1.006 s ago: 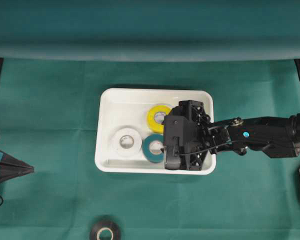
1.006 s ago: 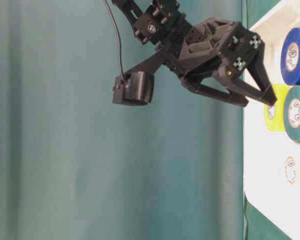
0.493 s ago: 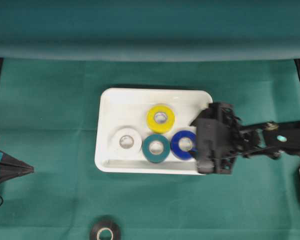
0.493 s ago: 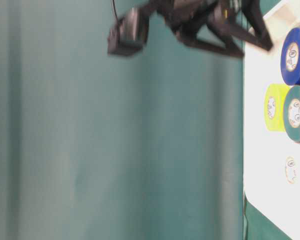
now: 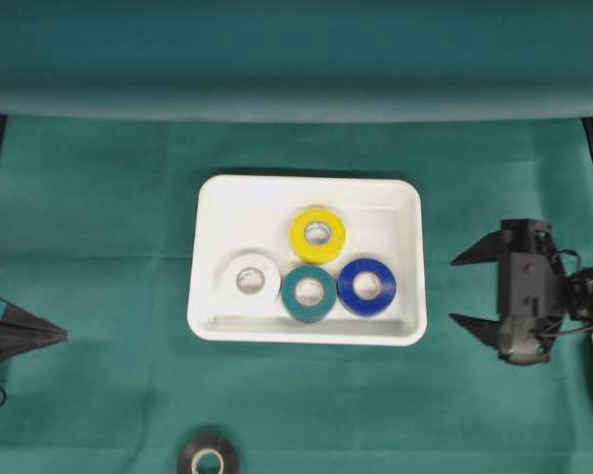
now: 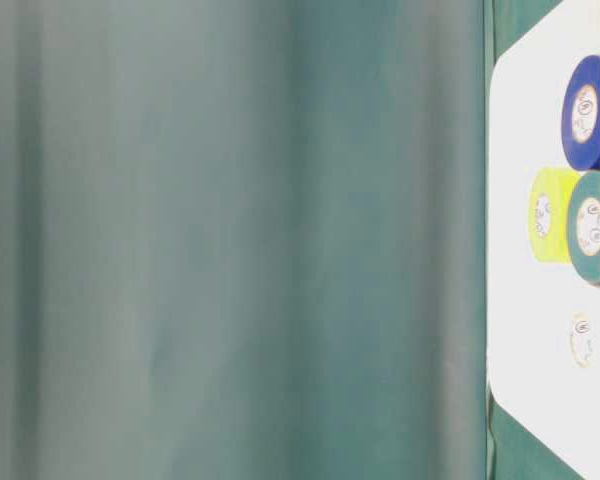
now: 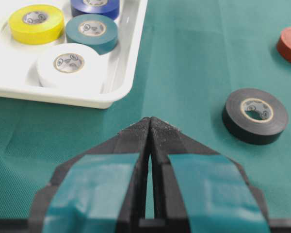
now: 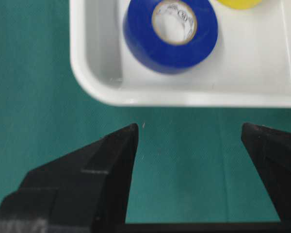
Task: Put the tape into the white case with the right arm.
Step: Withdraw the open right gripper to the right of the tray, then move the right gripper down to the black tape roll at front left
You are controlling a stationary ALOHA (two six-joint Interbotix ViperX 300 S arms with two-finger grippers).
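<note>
Blue tape (image 5: 367, 285) now lies in white case (image 5: 405, 197), beside teal roll (image 5: 308, 292). Right gripper (image 5: 471, 289) has withdrawn right of case, jaws wide, empty. Black roll (image 5: 207, 457) remains outside on surface.

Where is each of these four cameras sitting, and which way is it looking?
Overhead: above, looking down on white case, right gripper open beside it.
Table-level: low, turned sideways; curtain, case edge; no robot.
Left wrist: over shut left gripper, toward black roll.
Right wrist: between open fingers at blue roll.
All four show the blue roll.

Even bright light, soft focus
</note>
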